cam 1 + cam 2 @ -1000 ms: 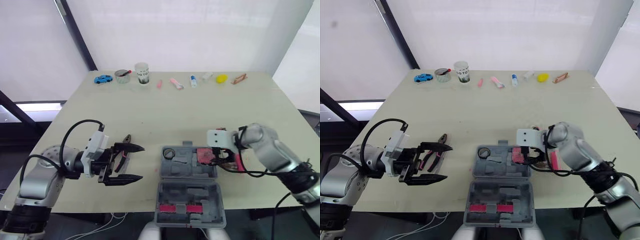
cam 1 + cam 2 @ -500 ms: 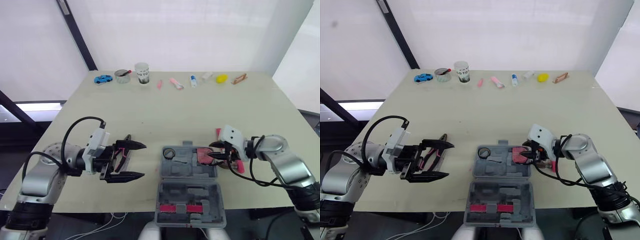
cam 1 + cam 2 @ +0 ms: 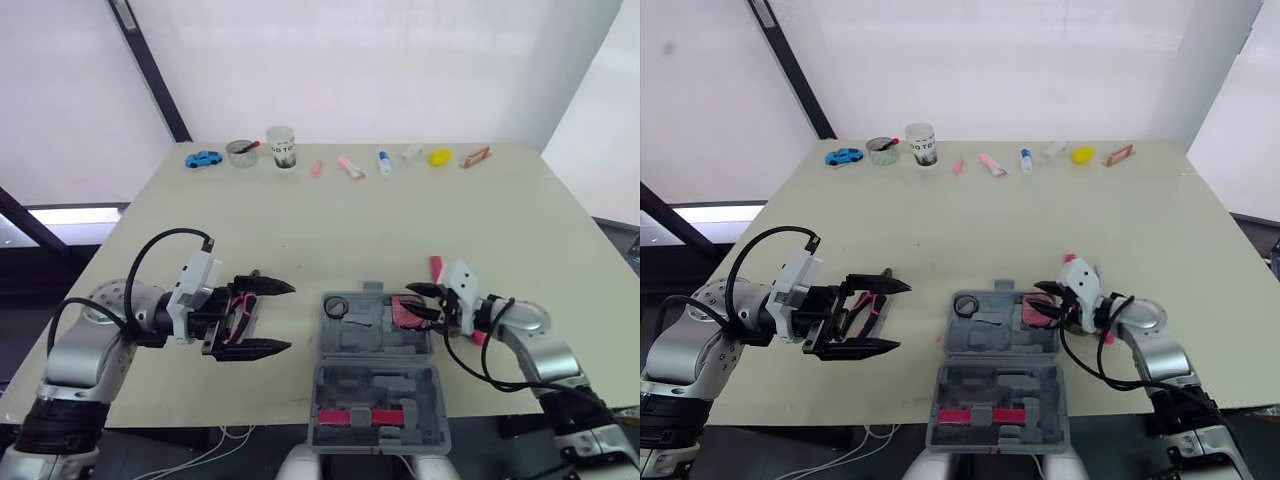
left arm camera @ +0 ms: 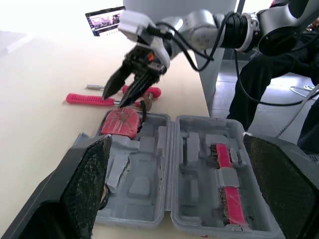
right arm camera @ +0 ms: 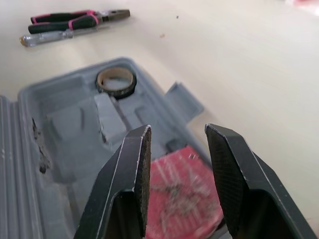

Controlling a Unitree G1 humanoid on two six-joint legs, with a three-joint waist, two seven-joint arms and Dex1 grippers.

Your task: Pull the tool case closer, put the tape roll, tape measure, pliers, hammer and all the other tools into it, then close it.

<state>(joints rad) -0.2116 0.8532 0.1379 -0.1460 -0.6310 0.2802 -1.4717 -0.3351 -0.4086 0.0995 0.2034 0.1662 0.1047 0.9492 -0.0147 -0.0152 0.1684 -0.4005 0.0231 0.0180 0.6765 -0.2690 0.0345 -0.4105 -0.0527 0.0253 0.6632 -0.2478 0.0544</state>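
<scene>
**Both pincers released by the open tool case, with pliers and a pink handle partly covered**

The tool case point(image 3: 345, 385) lies open and flat at the near edge of the surface point(image 3: 330, 230), with its lid half toward the robot. In the far half, the tape roll point(image 3: 337, 307) sits in the left corner pocket. The red tape measure point(image 3: 403, 312) sits in the right one, and its face is too blurred to read. Red pieces point(image 3: 360, 415) are clipped into the lid, but what they are cannot be made out.

The right pincer point(image 3: 412, 301) hangs at the case's right end, just over the tape measure. Its fingers point(image 5: 124, 189) are parted and hold nothing. Whether it touches the tape measure cannot be told. A pink handle point(image 4: 89, 99) lies on the surface to the right of the case. The pincer covers its middle, so it is unclear whether the pink ends on either side belong to one tool.

The left pincer point(image 3: 290, 318) hovers to the left of the case, spread wide and empty. In the head views it hides most of the pliers point(image 5: 75, 20). The right wrist view shows them lying flat, with a clear-handled screwdriver point(image 5: 55, 36) just beside them.

Small things line the far edge, among them a blue toy car point(image 3: 203, 158) and a cup point(image 3: 282, 147). The rest are too small to name.
</scene>
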